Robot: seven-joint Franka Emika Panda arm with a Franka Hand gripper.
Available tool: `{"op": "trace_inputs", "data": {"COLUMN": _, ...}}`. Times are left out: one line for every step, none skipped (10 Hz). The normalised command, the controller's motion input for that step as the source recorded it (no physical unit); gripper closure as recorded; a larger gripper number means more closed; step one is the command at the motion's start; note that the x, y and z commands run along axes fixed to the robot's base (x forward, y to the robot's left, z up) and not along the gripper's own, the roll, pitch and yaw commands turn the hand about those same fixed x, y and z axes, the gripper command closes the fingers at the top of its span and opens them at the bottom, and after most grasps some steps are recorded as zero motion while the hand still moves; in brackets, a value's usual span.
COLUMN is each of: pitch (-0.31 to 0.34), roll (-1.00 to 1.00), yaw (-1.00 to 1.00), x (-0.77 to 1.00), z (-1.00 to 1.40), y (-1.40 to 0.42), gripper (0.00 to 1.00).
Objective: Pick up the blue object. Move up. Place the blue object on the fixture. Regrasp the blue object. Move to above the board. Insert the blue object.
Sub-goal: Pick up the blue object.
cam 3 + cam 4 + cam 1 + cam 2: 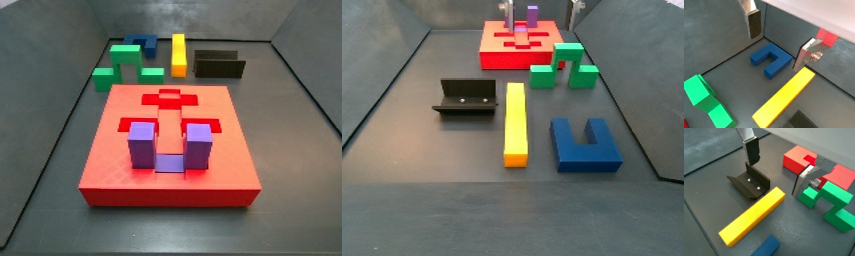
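Right now, hand: the hand (777,41) hangs above the worktop with its two silver fingers (753,24) spread wide and nothing between them; the second wrist view shows the hand (779,167) the same way, one dark pad up by the fixture, one silver plate by the green piece.
Blue object: the blue object (771,60) lies flat on the dark floor right under the gap between the fingers, untouched, its two prongs pointing toward the green piece; in a side view the blue object (585,144) sits at the near right, prongs pointing toward the board.
Yellow bar: a long yellow bar (785,97) lies just beside the blue block, also seen flat in a side view (515,122), between the fixture and the blue block.
Fixture: the fixture (750,182) stands beside the yellow bar, a dark bracket with two screw heads; a side view (464,97) puts it on the bar's other side from the blue block.
Green piece: a green stepped block (828,202) lies close to the silver finger; in a side view (564,66) it sits between the yellow bar and the board.
Board: the red board (170,146) carries a lilac-purple U-block (168,144) standing in its slots, well apart from the blue block.
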Motion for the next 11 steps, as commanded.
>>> {"op": "trace_inputs", "data": {"pitch": 0.000, "roll": 0.33, "yaw": 0.00, "x": 0.00, "z": -0.25, "y": 0.02, "gripper": 0.00}}
{"op": "trace_inputs", "data": {"pitch": -0.041, "roll": 0.25, "yaw": -0.18, "x": -0.34, "z": -0.47, "y": 0.40, "gripper": 0.00}}
{"op": "trace_inputs", "data": {"pitch": -0.013, "roll": 0.15, "yaw": -0.20, "x": -0.32, "z": -0.57, "y": 0.38, "gripper": 0.00}}
{"op": "trace_inputs", "data": {"pitch": -0.009, "roll": 0.10, "yaw": -0.20, "x": -0.33, "z": -0.70, "y": 0.40, "gripper": 0.00}}
{"op": "trace_inputs", "data": {"pitch": -0.020, "roll": 0.02, "yaw": -0.17, "x": -0.30, "z": -0.70, "y": 0.38, "gripper": 0.00}}
{"op": "trace_inputs", "data": {"pitch": -0.046, "roll": 0.03, "yaw": -0.05, "x": -0.15, "z": -0.68, "y": 0.27, "gripper": 0.00}}
{"op": "trace_inputs", "data": {"pitch": 0.000, "roll": 0.10, "yaw": 0.00, "x": 0.09, "z": -0.56, "y": 0.24, "gripper": 0.00}}
{"op": "trace_inputs", "data": {"pitch": 0.000, "roll": 0.10, "yaw": 0.04, "x": 0.19, "z": -0.56, "y": 0.18, "gripper": 0.00}}
{"op": "trace_inputs", "data": {"pitch": 0.000, "roll": 0.03, "yaw": 0.00, "x": 0.12, "z": -0.55, "y": 0.17, "gripper": 0.00}}
{"op": "trace_inputs", "data": {"pitch": 0.000, "roll": 0.01, "yaw": 0.00, "x": 0.00, "z": -0.38, "y": 0.17, "gripper": 0.00}}
{"op": "trace_inputs", "data": {"pitch": 0.000, "roll": 0.05, "yaw": 0.00, "x": -0.11, "z": -0.32, "y": 0.21, "gripper": 0.00}}
